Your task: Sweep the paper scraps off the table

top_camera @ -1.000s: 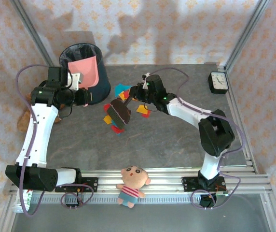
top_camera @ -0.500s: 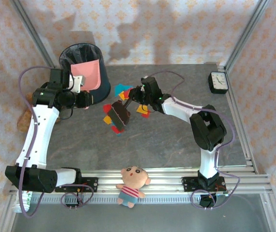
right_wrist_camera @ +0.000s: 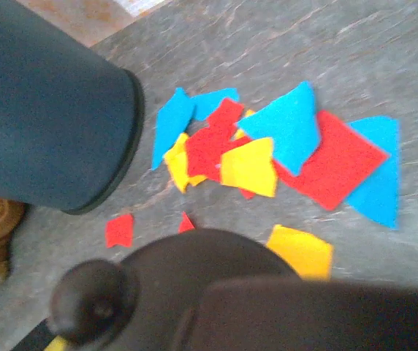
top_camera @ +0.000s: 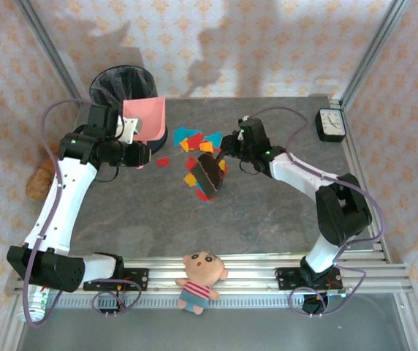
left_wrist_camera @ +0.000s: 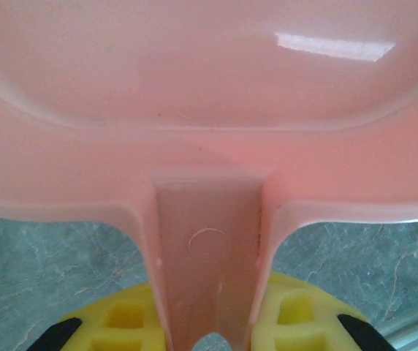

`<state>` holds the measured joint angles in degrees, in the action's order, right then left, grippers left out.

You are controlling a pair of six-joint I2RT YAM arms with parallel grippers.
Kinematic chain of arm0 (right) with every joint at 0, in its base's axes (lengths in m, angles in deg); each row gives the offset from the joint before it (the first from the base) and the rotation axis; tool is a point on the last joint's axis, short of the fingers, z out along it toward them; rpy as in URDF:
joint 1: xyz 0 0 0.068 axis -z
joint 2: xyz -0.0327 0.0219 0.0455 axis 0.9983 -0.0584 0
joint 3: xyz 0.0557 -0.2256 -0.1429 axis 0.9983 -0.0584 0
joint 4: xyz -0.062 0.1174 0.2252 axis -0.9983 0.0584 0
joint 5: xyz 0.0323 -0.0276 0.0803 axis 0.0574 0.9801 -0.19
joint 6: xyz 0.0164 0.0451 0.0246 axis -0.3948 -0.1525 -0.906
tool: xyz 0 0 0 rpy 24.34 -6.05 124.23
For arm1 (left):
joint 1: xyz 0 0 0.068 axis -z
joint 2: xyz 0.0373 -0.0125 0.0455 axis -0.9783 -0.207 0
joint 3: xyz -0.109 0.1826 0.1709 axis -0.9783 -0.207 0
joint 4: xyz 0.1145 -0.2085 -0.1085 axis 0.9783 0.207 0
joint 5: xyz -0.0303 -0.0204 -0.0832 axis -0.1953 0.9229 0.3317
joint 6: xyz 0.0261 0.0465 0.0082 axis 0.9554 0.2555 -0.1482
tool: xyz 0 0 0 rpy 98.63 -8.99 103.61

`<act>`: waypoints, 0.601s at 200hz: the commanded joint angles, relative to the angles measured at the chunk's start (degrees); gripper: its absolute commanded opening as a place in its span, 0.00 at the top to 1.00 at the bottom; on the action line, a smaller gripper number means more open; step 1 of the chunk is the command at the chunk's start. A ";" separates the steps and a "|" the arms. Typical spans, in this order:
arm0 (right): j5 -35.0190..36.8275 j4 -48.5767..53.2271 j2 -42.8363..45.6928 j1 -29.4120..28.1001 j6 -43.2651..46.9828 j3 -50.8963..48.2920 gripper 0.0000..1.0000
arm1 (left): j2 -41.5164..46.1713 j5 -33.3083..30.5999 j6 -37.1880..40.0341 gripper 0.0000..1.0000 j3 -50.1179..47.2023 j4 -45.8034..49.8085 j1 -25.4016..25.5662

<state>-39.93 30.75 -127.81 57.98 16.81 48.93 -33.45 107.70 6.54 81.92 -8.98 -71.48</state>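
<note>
The paper scraps point(top_camera: 198, 142) are seen heaped on the table point(top_camera: 267, 212) between the empty dustpan point(top_camera: 147, 117), clamped in the left gripper point(left_wrist_camera: 207, 329), and the brush point(top_camera: 210, 174), clamped in the right gripper point(top_camera: 225, 150), so most sweeping is judged undone.

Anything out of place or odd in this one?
Beyond the paper scraps spilled beside the bin, two things look stray: a plush doll lying across the front rail between the arm bases, and a clock sitting at the far right corner of the table. Nothing looks damaged.
</note>
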 commanded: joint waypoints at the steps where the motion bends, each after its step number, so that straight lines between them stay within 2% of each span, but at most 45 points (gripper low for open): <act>1: 7.27 8.64 3.41 0.71 9.44 -1.73 1.00 | -0.85 0.46 1.39 1.00 -0.32 0.79 1.58; 48: 17.66 14.40 8.22 0.87 15.94 -1.98 1.00 | -2.68 -1.78 2.35 1.00 -0.91 1.63 6.92; 66: 19.39 14.49 9.69 0.89 16.89 -2.25 1.00 | -3.30 -1.77 3.37 1.00 -1.49 1.80 9.09; 99: 19.73 13.42 11.59 0.86 16.76 -2.26 1.00 | -4.54 -6.17 4.92 1.00 -2.84 2.02 14.06; 120: 15.63 11.75 13.52 0.89 15.75 -2.43 1.00 | -5.96 -8.07 5.22 1.00 -3.12 2.62 16.26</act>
<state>-24.37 41.29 -117.30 58.57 31.28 47.53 -38.32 104.21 9.73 79.49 -8.06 -57.25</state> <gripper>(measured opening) 0.246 0.210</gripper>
